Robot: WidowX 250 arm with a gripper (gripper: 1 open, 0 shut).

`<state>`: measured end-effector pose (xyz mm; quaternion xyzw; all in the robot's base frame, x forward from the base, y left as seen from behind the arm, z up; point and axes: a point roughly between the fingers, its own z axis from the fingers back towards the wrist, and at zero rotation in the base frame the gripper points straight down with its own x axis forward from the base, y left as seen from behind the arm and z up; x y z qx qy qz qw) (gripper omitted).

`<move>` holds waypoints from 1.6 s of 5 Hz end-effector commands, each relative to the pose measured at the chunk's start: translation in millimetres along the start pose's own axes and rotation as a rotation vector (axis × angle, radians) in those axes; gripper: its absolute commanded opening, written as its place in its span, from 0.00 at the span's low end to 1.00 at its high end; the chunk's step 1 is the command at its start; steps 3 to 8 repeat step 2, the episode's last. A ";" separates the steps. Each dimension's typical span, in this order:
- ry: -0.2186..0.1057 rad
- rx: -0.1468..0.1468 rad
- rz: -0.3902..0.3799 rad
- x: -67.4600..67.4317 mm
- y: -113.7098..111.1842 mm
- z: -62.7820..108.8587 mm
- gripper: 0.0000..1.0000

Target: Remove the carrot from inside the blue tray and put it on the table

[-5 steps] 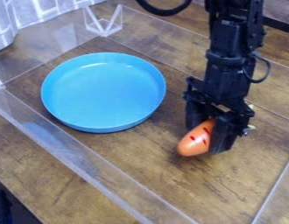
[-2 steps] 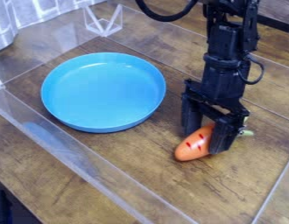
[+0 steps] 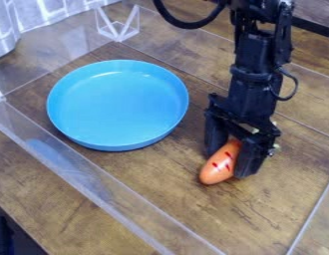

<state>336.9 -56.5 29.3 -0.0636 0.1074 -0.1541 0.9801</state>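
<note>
The small orange carrot (image 3: pixel 218 166) lies on the dark wooden table (image 3: pixel 128 204), to the right of the round blue tray (image 3: pixel 114 102), which holds nothing. My gripper (image 3: pixel 236 159) stands upright over the carrot with a black finger on each side of it. The jaws are open, and the carrot's upper end lies between them. Its green top is hidden behind the fingers.
A clear plastic stand (image 3: pixel 121 20) sits at the back left. A transparent strip (image 3: pixel 74 164) runs diagonally over the table in front of the tray. The black arm (image 3: pixel 260 50) rises toward the top right.
The carrot has barely moved and still rests on the table. The jaws are still around it.
</note>
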 end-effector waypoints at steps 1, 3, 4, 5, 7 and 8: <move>-0.061 0.007 0.012 4.7 6.2 17.8 0.00; -0.058 0.010 0.018 4.3 7.0 17.8 0.00; -0.058 0.010 0.018 4.3 7.0 17.8 0.00; -0.058 0.010 0.018 4.3 7.0 17.8 0.00; -0.058 0.010 0.018 4.3 7.0 17.8 0.00; -0.058 0.010 0.018 4.3 7.0 17.8 0.00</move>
